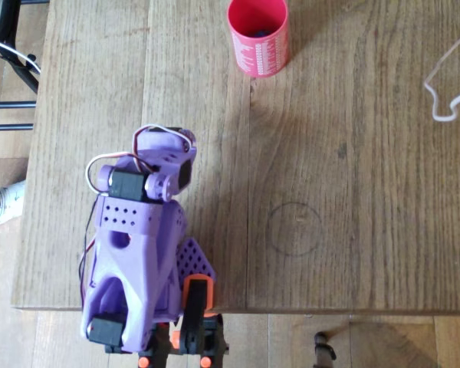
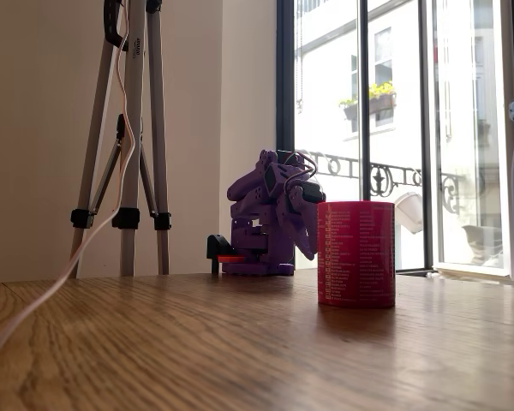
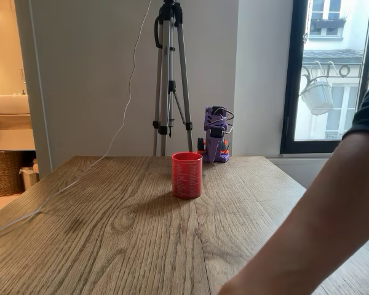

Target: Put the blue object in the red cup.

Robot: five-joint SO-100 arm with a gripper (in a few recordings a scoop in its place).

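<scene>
**On the wooden table: arm folded at its base, cup standing apart**

On the wooden table (image 1: pixel 353 192), a white cable (image 1: pixel 448 84) is laid near the far right corner in the overhead view, well to the side of the gripper (image 1: pixel 185 146). A tripod (image 3: pixel 170 80) is set behind the table edge, just beside the purple arm (image 1: pixel 134 245) in both fixed views. A person's forearm (image 3: pixel 320 233) is seen across the near right corner of one fixed view, well apart from the gripper; part of the table is covered by it.

The red cup (image 1: pixel 257 37) is placed upright, well ahead of the gripper, with bare table between the two. In the overhead view a small patch of blue, taken to be the blue object (image 1: pixel 257 31), is seen inside the cup on its dark floor. In both fixed views the cup's wall hides the interior, and white print on the wall is shown instead.

The arm is folded back over its clamped base, with the wrist tucked down and the gripper held above the table surface. The jaws are closed.
</scene>
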